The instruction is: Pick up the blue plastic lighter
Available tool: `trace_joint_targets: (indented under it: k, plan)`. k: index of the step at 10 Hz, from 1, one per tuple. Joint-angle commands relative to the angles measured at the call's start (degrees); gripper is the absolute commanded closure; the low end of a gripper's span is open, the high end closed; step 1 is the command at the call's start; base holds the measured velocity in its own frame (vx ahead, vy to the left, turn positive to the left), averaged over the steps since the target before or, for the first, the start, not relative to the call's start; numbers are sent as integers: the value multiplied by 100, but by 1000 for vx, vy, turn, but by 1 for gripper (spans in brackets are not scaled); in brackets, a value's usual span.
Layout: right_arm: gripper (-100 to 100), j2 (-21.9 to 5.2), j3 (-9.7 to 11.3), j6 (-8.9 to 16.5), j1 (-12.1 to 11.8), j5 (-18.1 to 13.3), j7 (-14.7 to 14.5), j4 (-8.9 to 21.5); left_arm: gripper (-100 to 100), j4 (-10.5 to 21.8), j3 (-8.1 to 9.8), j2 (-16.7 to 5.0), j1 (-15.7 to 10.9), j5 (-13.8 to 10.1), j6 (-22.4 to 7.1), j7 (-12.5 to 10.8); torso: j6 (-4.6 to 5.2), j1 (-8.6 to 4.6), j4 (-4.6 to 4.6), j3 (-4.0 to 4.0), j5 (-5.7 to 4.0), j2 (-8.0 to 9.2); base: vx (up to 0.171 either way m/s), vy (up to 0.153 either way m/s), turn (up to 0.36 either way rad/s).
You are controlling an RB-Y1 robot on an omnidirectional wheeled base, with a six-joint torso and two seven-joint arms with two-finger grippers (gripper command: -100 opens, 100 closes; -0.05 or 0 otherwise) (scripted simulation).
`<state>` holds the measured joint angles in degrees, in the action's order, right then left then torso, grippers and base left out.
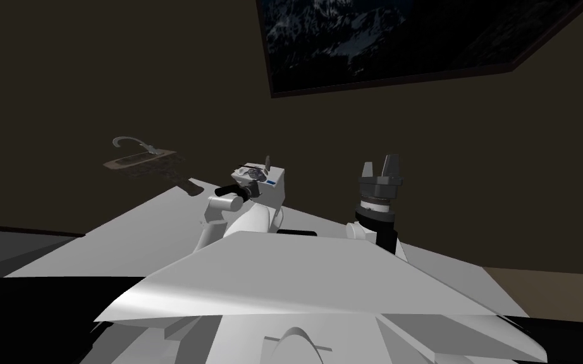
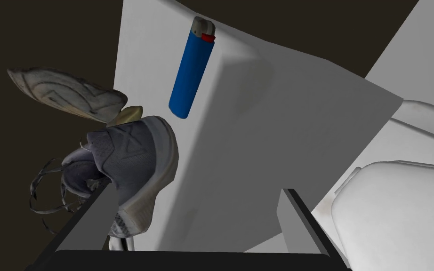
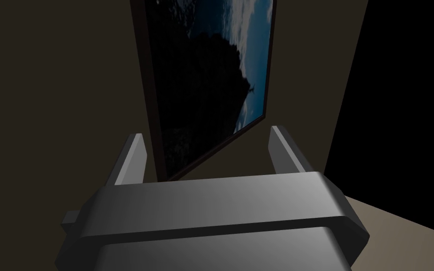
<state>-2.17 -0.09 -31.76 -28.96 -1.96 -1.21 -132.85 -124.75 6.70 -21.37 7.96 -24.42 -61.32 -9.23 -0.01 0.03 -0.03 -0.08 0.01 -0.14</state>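
Blue lighter (image 2: pixel 191 70) lies beyond left gripper (image 2: pixel 197 188), spread wide, empty; shoe (image 2: pixel 131 160) overlaps one finger (image 2: pixel 89 216); right gripper (image 1: pixel 379 165) spread.

Left arm (image 1: pixel 224 203): bent at the elbow, reaching forward, left of centre, its dark wrist (image 1: pixel 233 188) turned to the right. Left end effector (image 2: pixel 197 188): the two blade fingers (image 2: pixel 301 216) stand wide apart, gripping nothing. Right arm (image 1: pixel 377 221): raised at the right, forearm near upright. Right end effector (image 1: pixel 379 163): pointing up and away, fingers parted, free.
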Motion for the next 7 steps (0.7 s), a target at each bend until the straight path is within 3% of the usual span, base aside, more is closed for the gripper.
trace_joint_targets:
  k: [1, 7]
  plan:
    - [0, 0, 0, 0, 0, 0, 0, 0, -100, -48, -5, -31, -28, -50, -259, -46, 0, 0, 0, 0, 0, 0, 42, 12, -34]
    - [0, 0, 0, 0, 0, 0, 0, 0, -100, -414, -50, -270, -75, -414, -1230, -283, 0, 2, -3, -8, 1, -13, 64, 16, -47]
